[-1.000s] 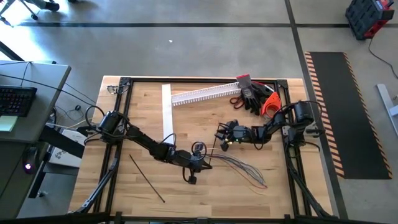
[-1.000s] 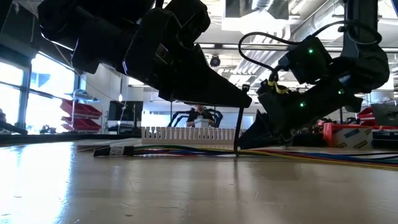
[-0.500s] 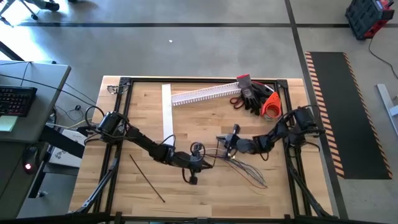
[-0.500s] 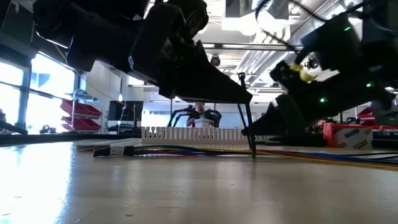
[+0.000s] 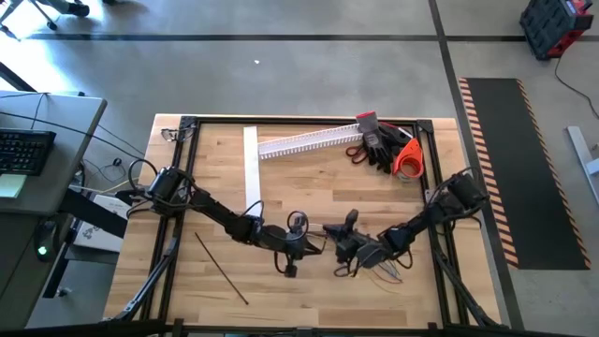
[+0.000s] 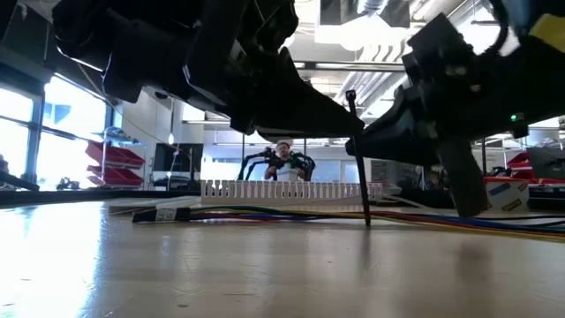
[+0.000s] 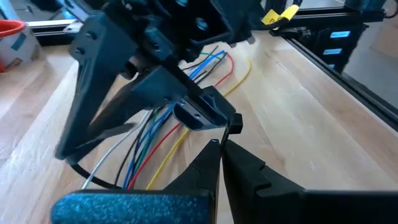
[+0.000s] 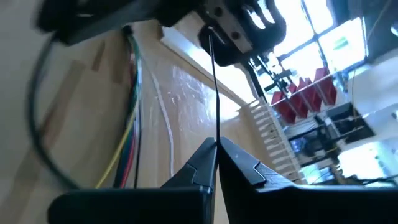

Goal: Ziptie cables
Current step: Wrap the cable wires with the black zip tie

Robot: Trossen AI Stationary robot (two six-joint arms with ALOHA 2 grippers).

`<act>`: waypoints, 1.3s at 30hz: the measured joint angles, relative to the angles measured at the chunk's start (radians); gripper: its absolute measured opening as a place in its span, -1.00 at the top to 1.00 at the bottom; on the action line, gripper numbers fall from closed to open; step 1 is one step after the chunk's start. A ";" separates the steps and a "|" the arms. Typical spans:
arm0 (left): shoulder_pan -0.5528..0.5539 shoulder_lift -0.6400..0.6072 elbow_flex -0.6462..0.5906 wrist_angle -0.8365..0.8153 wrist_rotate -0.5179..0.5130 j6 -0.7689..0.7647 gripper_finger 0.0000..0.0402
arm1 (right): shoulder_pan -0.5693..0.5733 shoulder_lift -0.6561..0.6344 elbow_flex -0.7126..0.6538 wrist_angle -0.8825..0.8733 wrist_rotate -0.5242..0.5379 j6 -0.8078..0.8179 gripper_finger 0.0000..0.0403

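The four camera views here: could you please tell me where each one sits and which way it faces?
High view: overhead, looking straight down; both arms, the left claw and right claw meet over the cables.
Low view: table height, facing the room; both arms overhead.
Left wrist view: past its own shut fingers at the cables.
Right wrist view: its claw grips the ziptie.
Shared: high and left wrist views show the cables.

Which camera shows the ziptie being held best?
The right wrist view: the ziptie runs from the right gripper to the left gripper. Low view shows it upright; left wrist its head; high view barely.
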 joint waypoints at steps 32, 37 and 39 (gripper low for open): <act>0.023 0.000 0.000 -0.005 0.081 -0.027 1.00 | 0.040 0.000 0.123 -0.241 0.100 -0.255 1.00; 0.023 0.000 0.000 -0.005 0.080 -0.028 1.00 | 0.046 0.000 0.123 -0.240 0.100 -0.255 1.00; 0.023 0.000 0.000 -0.005 0.080 -0.028 1.00 | 0.049 0.000 0.122 -0.225 0.100 -0.255 1.00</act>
